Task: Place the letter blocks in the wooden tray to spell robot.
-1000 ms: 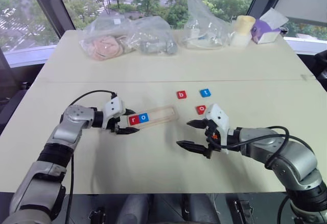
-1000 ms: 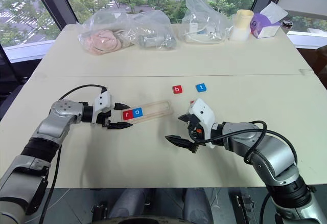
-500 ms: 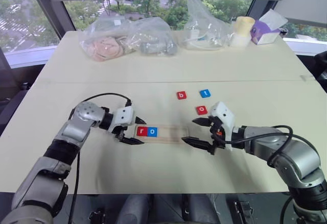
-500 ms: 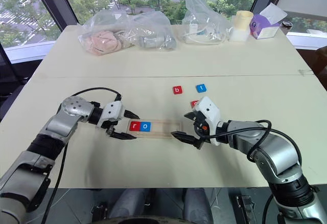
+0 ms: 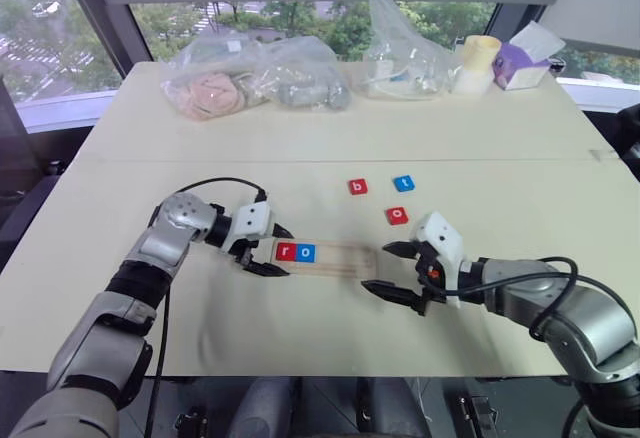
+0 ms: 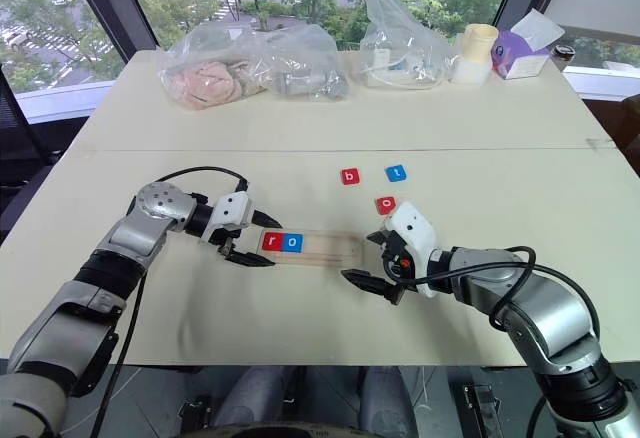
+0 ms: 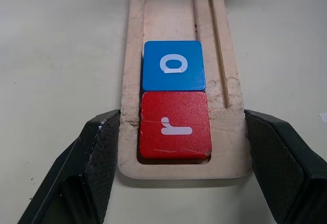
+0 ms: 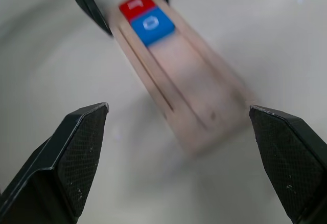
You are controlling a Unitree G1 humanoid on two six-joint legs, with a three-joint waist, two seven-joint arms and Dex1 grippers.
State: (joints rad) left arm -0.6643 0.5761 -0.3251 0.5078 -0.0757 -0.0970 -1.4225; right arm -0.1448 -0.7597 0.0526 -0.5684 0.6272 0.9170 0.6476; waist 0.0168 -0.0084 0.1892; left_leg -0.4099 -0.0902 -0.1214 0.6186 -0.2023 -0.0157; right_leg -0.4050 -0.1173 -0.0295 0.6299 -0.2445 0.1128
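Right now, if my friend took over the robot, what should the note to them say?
Left gripper: shut on the wooden tray at its end by the r.
Right gripper: open, holding nothing, at the tray's other end.
Done: red r block and blue o block sit side by side in the tray.
Left: red b block, red o block and blue t block lie loose on the table.

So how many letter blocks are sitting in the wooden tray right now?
2: the red r at the wooden tray's end by the left gripper, and the blue o touching it. None looks hidden.
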